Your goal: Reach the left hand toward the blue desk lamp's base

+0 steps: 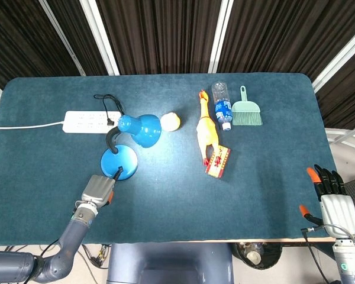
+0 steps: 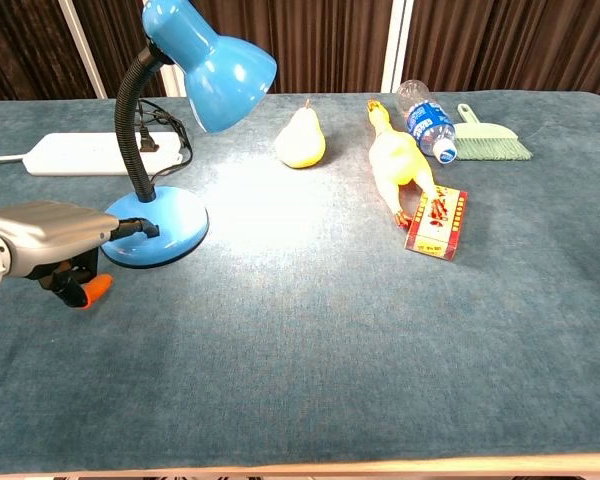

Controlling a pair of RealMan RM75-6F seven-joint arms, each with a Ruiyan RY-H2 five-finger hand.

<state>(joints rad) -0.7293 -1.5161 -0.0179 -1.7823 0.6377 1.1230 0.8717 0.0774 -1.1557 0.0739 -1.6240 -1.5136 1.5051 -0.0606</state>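
Observation:
The blue desk lamp stands at the table's left, its round base (image 1: 119, 160) (image 2: 170, 238) under a bent black neck and a blue shade (image 1: 143, 130) (image 2: 215, 60). The lamp is lit and casts a bright patch on the cloth. My left hand (image 1: 98, 190) (image 2: 42, 228) lies just in front of the base, one dark finger stretched out and touching the base's near edge, the other fingers curled under. It holds nothing. My right hand (image 1: 331, 198) hangs off the table's front right corner, fingers spread, shown only in the head view.
A white power strip (image 1: 89, 121) (image 2: 80, 153) with the lamp's cord lies behind the lamp. To the right are a yellow pear (image 1: 170, 121) (image 2: 300, 140), a rubber chicken (image 1: 206, 133) (image 2: 400, 160), a small box (image 1: 218, 161) (image 2: 437, 222), a bottle (image 1: 222, 105) (image 2: 425, 120) and a green brush (image 1: 246, 109) (image 2: 490, 140).

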